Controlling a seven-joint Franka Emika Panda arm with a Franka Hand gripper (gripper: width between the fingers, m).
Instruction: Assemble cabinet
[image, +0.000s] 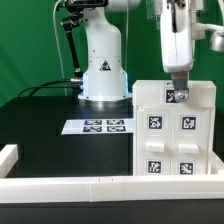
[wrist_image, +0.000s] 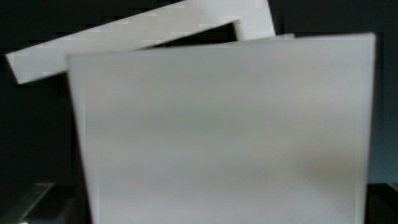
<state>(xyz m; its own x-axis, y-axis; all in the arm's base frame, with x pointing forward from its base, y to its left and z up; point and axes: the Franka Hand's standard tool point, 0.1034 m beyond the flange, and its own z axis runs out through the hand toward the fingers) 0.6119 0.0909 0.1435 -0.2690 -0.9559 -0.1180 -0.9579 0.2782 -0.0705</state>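
1. Exterior view: cabinet is being shown as a large white box standing on the black table, at the exterior view's right, close behind the white border rail running along the front edge.
2. Several black-and-white square tags are being displayed on its front face, two of them in the upper row; a further tag is being seen at the top edge, just under the gripper.
3. Gripper is being held directly above the cabinet's top edge, with the fingers reaching down to it; the fingers are spread, and contact with the cabinet cannot be confirmed.
4. Marker board is being seen lying flat on the table, to the exterior view's left of the cabinet and in front of the white robot base.
5. A short rail piece is being shown at the exterior view's left edge.
6. Wrist view: picture is being filled almost wholly by a blurred, plain white panel of the cabinet, very close to the camera.
7. A second white panel edge is being seen tilted behind it, against dark background.
8. Fingers are not being shown clearly in this view, so the pincer's state cannot be told here.
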